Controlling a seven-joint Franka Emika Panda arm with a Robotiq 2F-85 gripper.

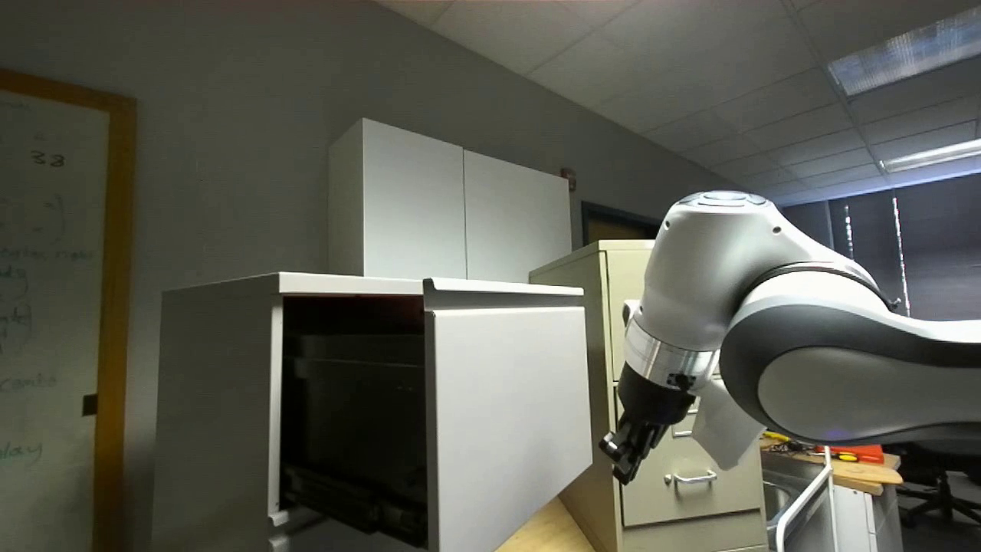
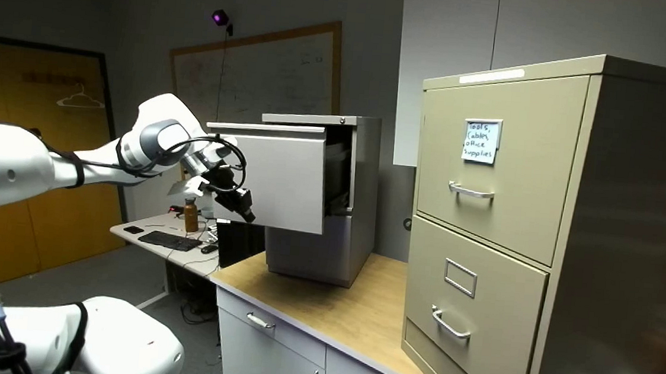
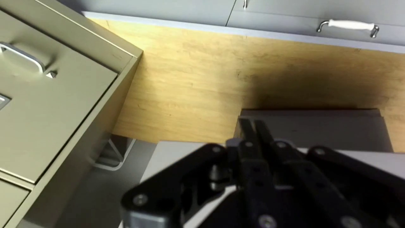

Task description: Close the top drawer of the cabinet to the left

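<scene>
The drawer (image 1: 510, 406) sticks out of the cabinet (image 1: 214, 399). It looks hard and heavy, but should slide in. The gripper (image 1: 618, 458) has its fingers close together, holding nothing; pushing the middle of the flat front (image 2: 286, 177) should do.

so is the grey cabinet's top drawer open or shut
Open: the top drawer juts well out of the cabinet in both exterior views.

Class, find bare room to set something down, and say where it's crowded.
Bare wood shows on the counter between the grey cabinet and the beige cabinet, and in front of the grey cabinet, below its open top drawer. Crowded: the desk, with keyboard and bottle, and the space at the drawer's front, where the gripper hangs close.
</scene>
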